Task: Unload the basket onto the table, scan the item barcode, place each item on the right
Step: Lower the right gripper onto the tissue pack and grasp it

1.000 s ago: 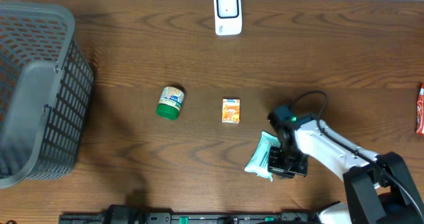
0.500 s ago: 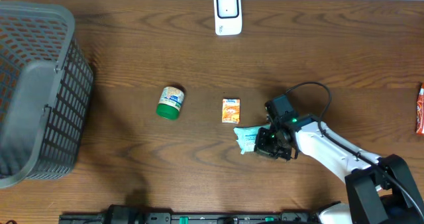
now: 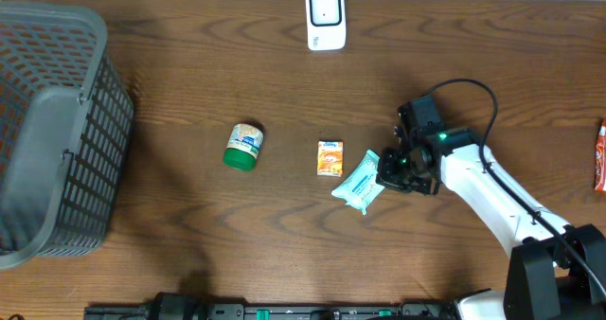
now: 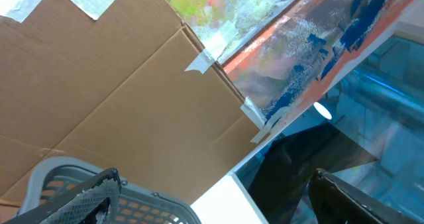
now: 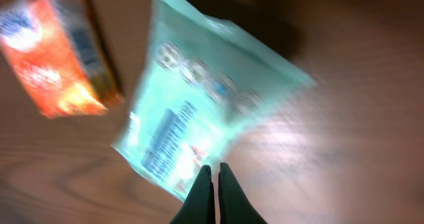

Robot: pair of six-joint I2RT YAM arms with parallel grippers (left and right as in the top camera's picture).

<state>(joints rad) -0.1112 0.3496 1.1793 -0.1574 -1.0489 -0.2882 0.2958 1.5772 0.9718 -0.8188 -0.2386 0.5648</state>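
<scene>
R claw (image 5: 212, 174) tips pressed together above teal packet (image 3: 358, 181), arm reaching in from lower right of overhead. Packet sits just right of centre beside orange box (image 3: 329, 158), print blurred, barcode unreadable. L claw (image 4: 215, 179) spread wide, aimed up at cardboard; grey basket (image 3: 57, 131) far left, jar (image 3: 244, 146) on the table outside it.

One grey basket (image 3: 104, 150), one white scanner (image 3: 325, 18), one jar (image 3: 244, 146), one orange box (image 3: 329, 158), one teal packet (image 3: 360, 180)
</scene>
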